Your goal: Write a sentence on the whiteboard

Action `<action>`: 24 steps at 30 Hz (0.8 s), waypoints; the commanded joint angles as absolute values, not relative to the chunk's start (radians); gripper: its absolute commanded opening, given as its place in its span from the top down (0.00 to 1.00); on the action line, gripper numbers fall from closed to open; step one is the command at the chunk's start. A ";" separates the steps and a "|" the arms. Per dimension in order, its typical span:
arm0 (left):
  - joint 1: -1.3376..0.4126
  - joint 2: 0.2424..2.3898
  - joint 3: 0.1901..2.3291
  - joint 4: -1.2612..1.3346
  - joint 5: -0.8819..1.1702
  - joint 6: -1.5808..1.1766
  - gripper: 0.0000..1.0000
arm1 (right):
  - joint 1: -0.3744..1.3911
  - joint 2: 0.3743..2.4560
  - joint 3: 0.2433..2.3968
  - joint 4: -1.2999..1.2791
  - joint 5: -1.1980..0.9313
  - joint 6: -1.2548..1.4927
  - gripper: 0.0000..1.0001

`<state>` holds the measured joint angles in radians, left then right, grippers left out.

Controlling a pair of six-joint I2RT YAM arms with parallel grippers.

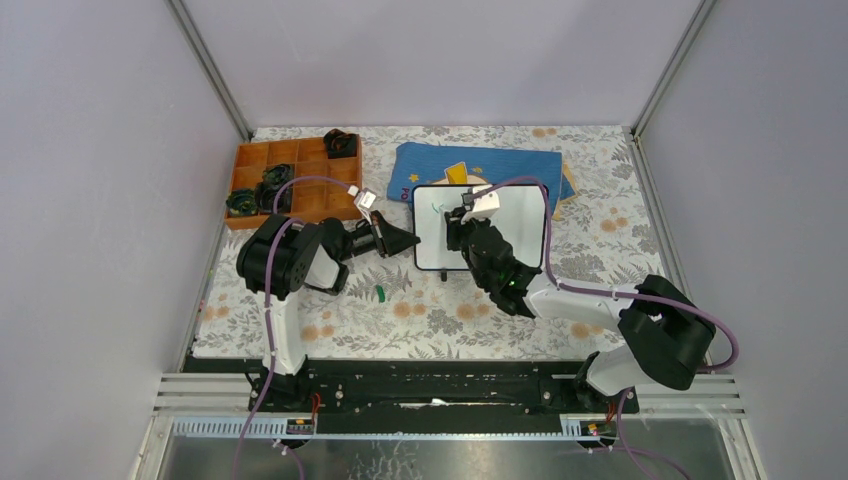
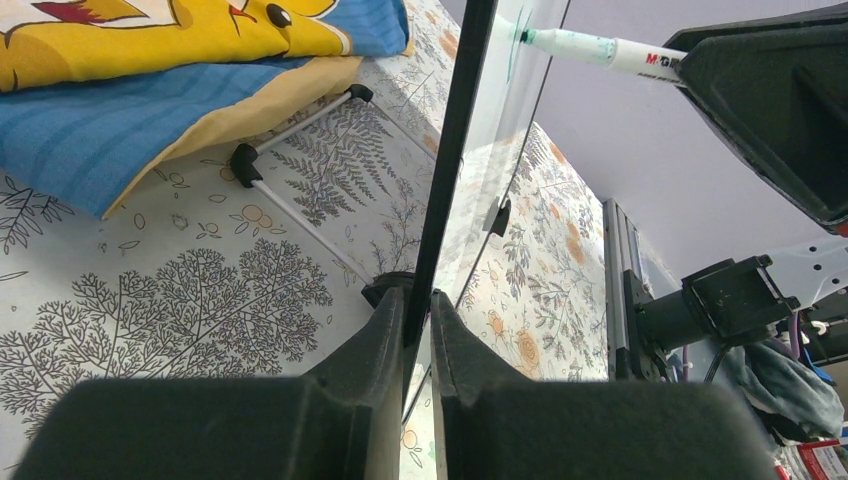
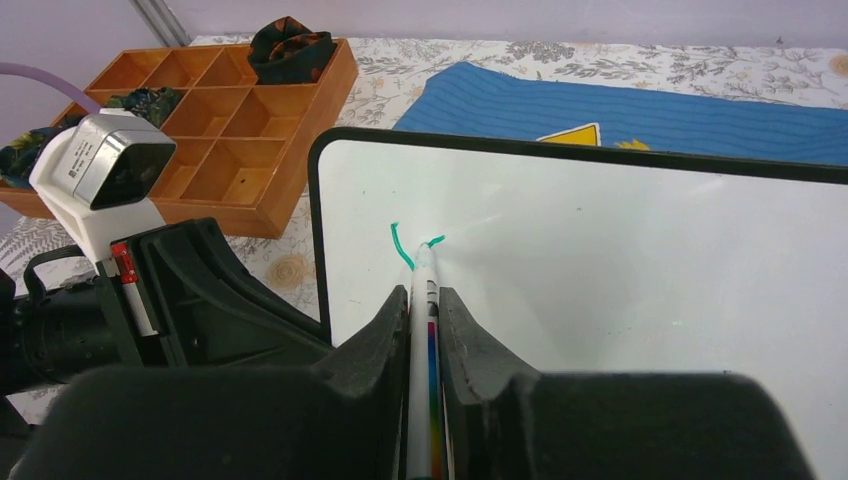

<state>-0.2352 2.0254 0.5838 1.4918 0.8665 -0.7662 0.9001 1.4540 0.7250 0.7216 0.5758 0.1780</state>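
Whiteboard (image 1: 528, 225) sits mid-frame on the desk (image 1: 430, 320), blue cloth (image 1: 500, 160) just above it. We've got two short green strokes (image 3: 401, 246) at the board's upper left. Right jaws are clamped on the marker (image 3: 422, 290), tip touching the board. Left jaws pinch the board's left rim. Wooden tray (image 1: 300, 195) is upper left w/ dark bundles inside.

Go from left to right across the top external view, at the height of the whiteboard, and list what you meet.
Wooden compartment tray → left gripper, clamped on the board's left edge → whiteboard.
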 commanded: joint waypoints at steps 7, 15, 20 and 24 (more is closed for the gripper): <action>-0.242 2.014 0.565 1.437 0.856 -0.732 1.00 | 0.914 1.454 0.695 0.714 0.543 0.235 1.00; -0.243 2.012 0.564 1.437 0.855 -0.731 1.00 | 0.942 1.472 0.689 0.701 0.529 0.251 1.00; -0.244 2.013 0.563 1.437 0.854 -0.730 1.00 | 0.942 1.476 0.698 0.687 0.515 0.255 1.00; -0.244 2.010 0.563 1.434 0.854 -0.729 1.00 | 0.941 1.419 0.689 0.684 0.535 0.248 1.00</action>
